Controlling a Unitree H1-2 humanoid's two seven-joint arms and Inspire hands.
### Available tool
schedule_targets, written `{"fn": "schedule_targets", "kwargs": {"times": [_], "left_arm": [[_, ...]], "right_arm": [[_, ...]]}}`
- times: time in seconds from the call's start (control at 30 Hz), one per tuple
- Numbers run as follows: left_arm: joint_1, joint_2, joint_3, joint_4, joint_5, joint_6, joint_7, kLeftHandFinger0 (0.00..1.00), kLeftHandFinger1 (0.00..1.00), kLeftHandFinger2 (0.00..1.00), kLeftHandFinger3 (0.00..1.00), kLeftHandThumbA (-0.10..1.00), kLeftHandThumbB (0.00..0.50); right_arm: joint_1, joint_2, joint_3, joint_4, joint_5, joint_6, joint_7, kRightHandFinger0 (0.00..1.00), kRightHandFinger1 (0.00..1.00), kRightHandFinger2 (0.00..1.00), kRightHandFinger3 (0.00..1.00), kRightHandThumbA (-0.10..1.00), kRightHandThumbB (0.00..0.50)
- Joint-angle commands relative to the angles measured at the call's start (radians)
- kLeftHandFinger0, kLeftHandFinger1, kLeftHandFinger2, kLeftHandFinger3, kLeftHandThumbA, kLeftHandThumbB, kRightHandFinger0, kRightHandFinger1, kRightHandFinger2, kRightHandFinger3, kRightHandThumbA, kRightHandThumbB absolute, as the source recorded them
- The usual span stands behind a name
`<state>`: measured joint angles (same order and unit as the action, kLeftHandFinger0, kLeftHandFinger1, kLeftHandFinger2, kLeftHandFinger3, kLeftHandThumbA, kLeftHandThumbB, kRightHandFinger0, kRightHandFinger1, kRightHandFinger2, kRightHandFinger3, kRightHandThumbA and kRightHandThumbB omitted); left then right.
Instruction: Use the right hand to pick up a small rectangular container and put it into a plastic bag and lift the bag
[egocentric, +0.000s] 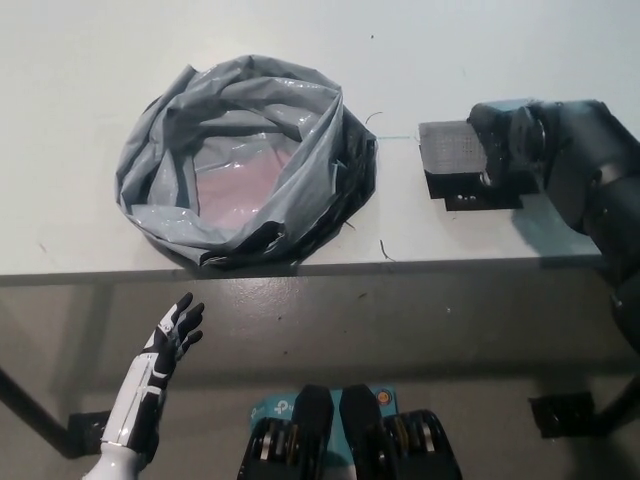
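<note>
The small rectangular container (453, 150), a grey mesh basket, is at the right of the white table (80, 80). It is tipped so a grey mesh face looks up at the camera. My black right hand (508, 143) is shut on its right end, fingers wrapped over the rim. The grey plastic bag (160, 150) lies crumpled and wide open left of the container, with a pinkish floor showing inside, a short gap between them. My white left hand (172, 338) rests open below the table's front edge at lower left.
A black flat piece (470, 197) lies on the table just under the container. The table's front edge (400, 264) runs across the middle of the picture, with dark floor below it.
</note>
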<state>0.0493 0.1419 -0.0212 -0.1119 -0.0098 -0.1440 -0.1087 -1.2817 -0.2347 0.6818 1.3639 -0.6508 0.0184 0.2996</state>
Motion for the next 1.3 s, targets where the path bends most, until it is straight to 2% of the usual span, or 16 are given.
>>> {"fn": "schedule_targets", "kwargs": {"times": [0.0,0.03,0.1,0.17,0.23,0.27,0.3,0.47,0.67,0.8,0.83,0.87,1.0,1.1,1.13,1.27], "left_arm": [[-0.035,0.020,0.007,-0.016,-0.012,-0.026,-0.016,1.00,1.00,1.00,1.00,1.00,0.236],[-0.036,0.020,0.007,-0.015,-0.011,-0.026,-0.015,1.00,1.00,1.00,1.00,1.00,0.236],[-0.037,0.022,0.007,-0.015,-0.006,-0.024,-0.014,1.00,1.00,1.00,1.00,1.00,0.236],[-0.039,0.022,0.007,-0.015,-0.005,-0.021,-0.013,1.00,1.00,1.00,1.00,1.00,0.236],[-0.040,0.024,0.006,-0.014,-0.008,-0.022,-0.017,1.00,1.00,1.00,1.00,1.00,0.233],[-0.041,0.024,0.005,-0.013,-0.010,-0.022,-0.018,1.00,1.00,1.00,1.00,1.00,0.233],[-0.043,0.024,0.005,-0.012,-0.015,-0.023,-0.021,1.00,1.00,1.00,1.00,1.00,0.235],[-0.042,0.024,0.002,-0.016,-0.008,-0.017,-0.017,1.00,1.00,1.00,1.00,1.00,0.241],[-0.038,0.024,0.000,-0.010,-0.010,-0.023,-0.019,1.00,1.00,1.00,1.00,1.00,0.239],[-0.037,0.025,-0.001,-0.009,-0.005,-0.026,-0.018,1.00,1.00,1.00,1.00,1.00,0.236],[-0.036,0.026,-0.001,-0.007,-0.010,-0.028,-0.021,1.00,1.00,1.00,1.00,1.00,0.229],[-0.035,0.027,-0.001,-0.007,-0.012,-0.029,-0.022,1.00,1.00,1.00,1.00,1.00,0.229],[-0.031,0.030,-0.003,-0.011,-0.008,-0.025,-0.026,1.00,1.00,1.00,1.00,1.00,0.235],[-0.027,0.030,-0.003,-0.008,-0.005,-0.027,-0.029,1.00,1.00,1.00,1.00,1.00,0.242],[-0.027,0.030,-0.004,-0.008,-0.006,-0.027,-0.031,1.00,1.00,1.00,1.00,1.00,0.243],[-0.027,0.029,-0.004,-0.009,-0.005,-0.026,-0.032,1.00,1.00,1.00,1.00,1.00,0.251]], "right_arm": [[0.025,-0.018,-0.023,0.009,-0.008,-0.104,-0.297,0.18,0.35,0.47,0.48,-0.10,0.204],[0.024,-0.019,-0.023,0.010,-0.007,-0.107,-0.301,0.20,0.38,0.49,0.49,-0.10,0.203],[0.023,-0.024,-0.031,0.008,0.000,-0.128,-0.318,0.02,0.21,0.38,0.47,-0.10,0.189],[0.020,-0.029,-0.051,0.006,0.021,-0.142,-0.322,0.00,0.14,0.45,0.54,-0.10,0.187],[0.019,-0.036,-0.095,0.007,0.063,-0.172,-0.324,0.00,0.35,0.82,0.75,-0.10,0.154],[0.018,-0.038,-0.109,0.008,0.075,-0.182,-0.325,0.00,0.35,0.82,0.75,-0.10,0.154],[0.008,-0.038,-0.163,0.009,0.124,-0.187,-0.307,0.00,0.43,0.86,0.76,-0.10,0.142],[-0.027,-0.030,-0.349,-0.003,0.239,-0.207,-0.264,0.00,0.45,0.82,0.73,-0.10,0.154],[-0.072,-0.017,-0.410,-0.062,0.243,-0.247,-0.276,0.00,0.42,0.86,0.87,-0.10,0.142],[-0.095,-0.015,-0.401,-0.134,0.213,-0.244,-0.305,0.02,0.43,0.85,0.87,-0.10,0.133],[-0.101,-0.014,-0.415,-0.168,0.231,-0.254,-0.285,0.00,0.42,0.84,0.95,-0.10,0.125],[-0.103,-0.014,-0.420,-0.181,0.238,-0.259,-0.278,0.00,0.42,0.84,0.95,-0.10,0.125],[-0.104,-0.006,-0.462,-0.298,0.283,-0.209,-0.241,0.00,0.46,0.86,0.90,-0.10,0.137],[-0.091,0.006,-0.477,-0.425,0.283,-0.130,-0.218,0.00,0.42,0.83,0.91,-0.10,0.123],[-0.087,0.014,-0.478,-0.471,0.283,-0.120,-0.209,0.00,0.42,0.82,0.96,-0.10,0.107],[-0.090,0.051,-0.495,-0.554,0.314,-0.072,-0.169,0.05,0.50,0.85,0.94,-0.10,0.143]]}}
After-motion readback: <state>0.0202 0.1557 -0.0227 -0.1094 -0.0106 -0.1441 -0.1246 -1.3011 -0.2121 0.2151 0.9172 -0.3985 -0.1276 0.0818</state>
